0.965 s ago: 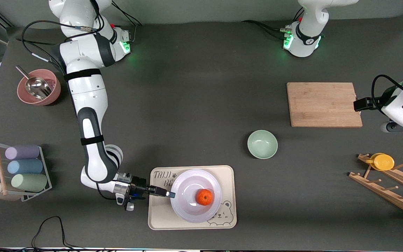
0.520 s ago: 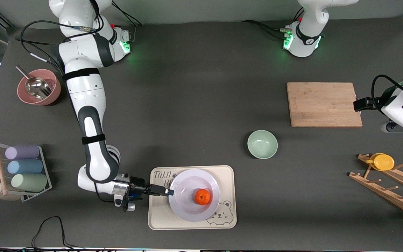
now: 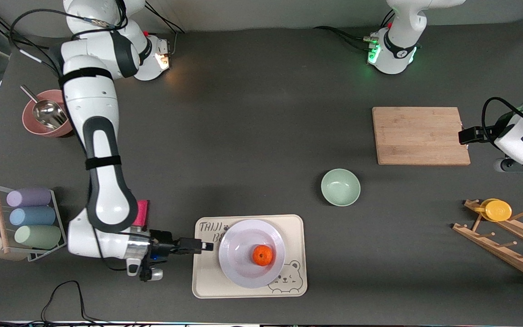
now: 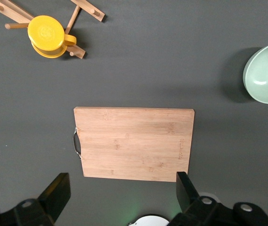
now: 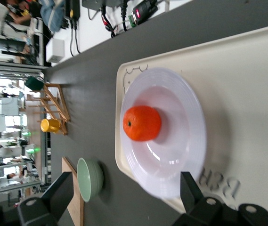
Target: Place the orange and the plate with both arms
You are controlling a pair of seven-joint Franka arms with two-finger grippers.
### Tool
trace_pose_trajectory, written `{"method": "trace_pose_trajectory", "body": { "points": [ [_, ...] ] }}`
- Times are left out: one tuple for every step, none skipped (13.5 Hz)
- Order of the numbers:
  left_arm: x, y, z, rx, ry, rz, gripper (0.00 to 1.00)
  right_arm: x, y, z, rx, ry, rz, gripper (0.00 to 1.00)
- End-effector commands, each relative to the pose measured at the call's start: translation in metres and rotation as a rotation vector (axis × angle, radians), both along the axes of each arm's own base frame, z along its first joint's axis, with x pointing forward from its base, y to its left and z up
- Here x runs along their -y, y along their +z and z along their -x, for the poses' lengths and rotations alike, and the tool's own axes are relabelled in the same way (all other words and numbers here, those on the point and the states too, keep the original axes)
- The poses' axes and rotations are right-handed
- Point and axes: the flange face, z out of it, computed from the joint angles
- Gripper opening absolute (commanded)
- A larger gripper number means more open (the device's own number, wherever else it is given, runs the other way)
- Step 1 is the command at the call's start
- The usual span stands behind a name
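Note:
The pale plate (image 3: 243,268) lies flat on the cream bear tray (image 3: 295,227), near the front camera. The orange (image 3: 263,255) sits in the plate. My right gripper (image 3: 206,246) is open and empty, well above the tray's edge toward the right arm's end, just clear of the plate's rim. In the right wrist view the plate (image 5: 181,141) and the orange (image 5: 142,123) lie ahead of the spread right gripper (image 5: 124,188). My left gripper (image 4: 122,188) is open and empty and waits high over the table beside the cutting board.
A pale green bowl (image 3: 340,187) stands between the tray and the wooden cutting board (image 3: 420,135). A wooden rack holds a yellow cup (image 3: 497,210). A pink bowl with a metal scoop (image 3: 50,113), a cup rack (image 3: 30,218) and a small pink object (image 3: 142,213) are near the right arm.
My right gripper let go of the plate's rim and drew back toward the right arm's end. The plate settled flat on the tray with the orange. The left arm has not moved.

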Motion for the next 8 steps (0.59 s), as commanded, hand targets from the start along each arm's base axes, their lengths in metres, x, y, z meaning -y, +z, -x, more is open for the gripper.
{"method": "trace_pose_trajectory", "body": {
  "points": [
    [0.001, 0.001, 0.003, -0.006, -0.015, 0.007, 1.00, 0.012, 0.069, 0.009, -0.054, 0.014, 0.112, 1.00],
    [0.003, 0.001, 0.003, -0.008, -0.019, 0.007, 1.00, 0.021, 0.092, 0.013, -0.058, 0.027, 0.159, 1.00],
    [0.003, 0.001, 0.003, -0.008, -0.019, 0.007, 1.00, 0.031, 0.116, 0.019, -0.069, 0.038, 0.211, 1.00],
    [0.003, 0.001, 0.003, -0.008, -0.019, 0.007, 1.00, 0.036, 0.138, 0.027, -0.095, 0.049, 0.276, 1.00],
    [0.003, 0.001, 0.003, -0.008, -0.019, 0.007, 1.00, 0.042, 0.164, 0.036, -0.094, 0.058, 0.365, 1.00],
    [0.003, 0.001, 0.003, -0.008, -0.019, 0.007, 1.00, 0.043, 0.190, 0.048, -0.078, 0.083, 0.470, 1.00],
    [0.004, 0.001, 0.003, -0.008, -0.020, 0.007, 1.00, 0.051, 0.210, 0.059, -0.081, 0.107, 0.562, 1.00],
    [0.003, 0.001, 0.003, -0.008, -0.019, 0.007, 1.00, 0.057, 0.223, 0.073, -0.108, 0.121, 0.621, 1.00]
  ]
}}
